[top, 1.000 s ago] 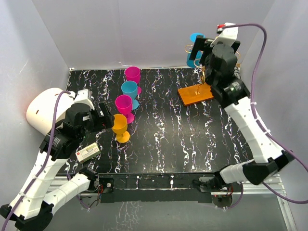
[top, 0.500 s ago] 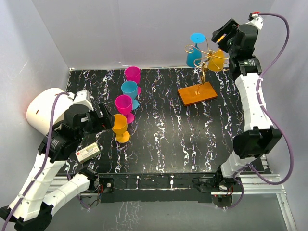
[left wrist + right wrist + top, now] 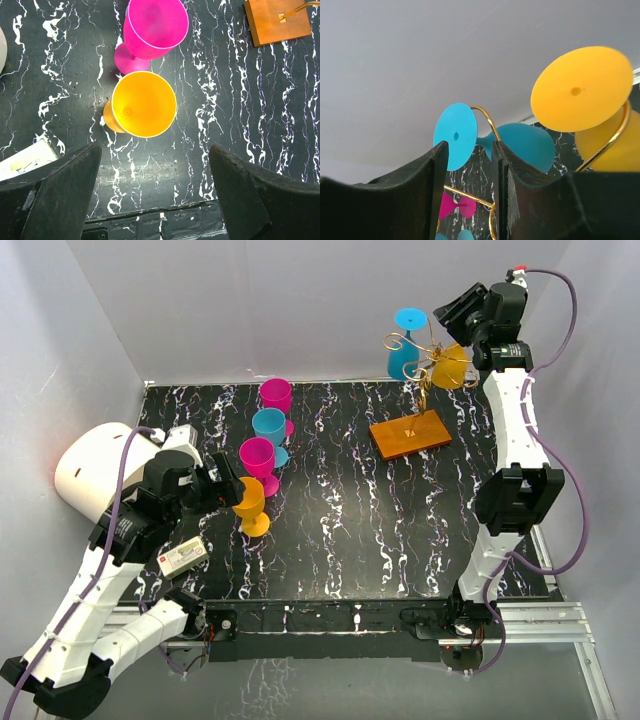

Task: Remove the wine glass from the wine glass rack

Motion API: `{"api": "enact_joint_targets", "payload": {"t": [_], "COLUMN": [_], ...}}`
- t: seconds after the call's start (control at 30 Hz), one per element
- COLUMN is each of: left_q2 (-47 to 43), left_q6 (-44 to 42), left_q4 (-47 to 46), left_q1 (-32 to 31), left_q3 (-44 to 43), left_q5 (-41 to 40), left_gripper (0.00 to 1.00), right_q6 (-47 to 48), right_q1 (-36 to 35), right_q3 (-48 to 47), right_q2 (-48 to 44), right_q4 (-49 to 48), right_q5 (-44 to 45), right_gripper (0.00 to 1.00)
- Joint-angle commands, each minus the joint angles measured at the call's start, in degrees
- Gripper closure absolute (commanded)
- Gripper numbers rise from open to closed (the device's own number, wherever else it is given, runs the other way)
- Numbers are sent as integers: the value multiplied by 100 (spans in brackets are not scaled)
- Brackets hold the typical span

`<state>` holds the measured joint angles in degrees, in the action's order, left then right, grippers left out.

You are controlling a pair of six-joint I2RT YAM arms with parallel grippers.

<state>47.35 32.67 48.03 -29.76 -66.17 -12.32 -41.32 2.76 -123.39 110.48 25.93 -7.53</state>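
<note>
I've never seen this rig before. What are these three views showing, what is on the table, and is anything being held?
These are two robot arms, each ending in a two-finger gripper. One view looks down from above and behind them. The other two come from cameras on the wrists. On the black table four standing glasses form a row. The wine glass rack carries a blue wine glass and an orange wine glass, both hanging upside down. The left gripper is open by the nearest standing glass. The right gripper, slightly open, faces the hanging ones. Neither holds anything.
</note>
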Motion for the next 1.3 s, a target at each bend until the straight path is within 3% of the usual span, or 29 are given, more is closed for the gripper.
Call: {"api": "enact_joint_targets", "payload": {"t": [0.0, 0.57, 0.77, 1.0, 1.27], "left_q2": [-25, -29, -33, -42, -34], "left_q6": [40, 124, 116, 125, 120], "left_q4": [-4, -1, 45, 57, 55], "left_q1": [-16, -23, -28, -26, -27], "left_q3": [-206, -174, -192, -177, -177], "left_q5": [111, 168, 140, 135, 139], "left_gripper": [12, 12, 12, 12, 12], "right_q6": [-157, -344, -517, -667, -947], "right_q1": [27, 20, 17, 18, 22], "right_q3": [-353, -300, -326, -215, -192], "right_q2": [61, 351, 471, 460, 564], "right_q4": [-102, -270, -452, -710, -853], "right_q5": [-390, -710, -871, -896, -943], "right_gripper": [63, 64, 71, 66, 70]}}
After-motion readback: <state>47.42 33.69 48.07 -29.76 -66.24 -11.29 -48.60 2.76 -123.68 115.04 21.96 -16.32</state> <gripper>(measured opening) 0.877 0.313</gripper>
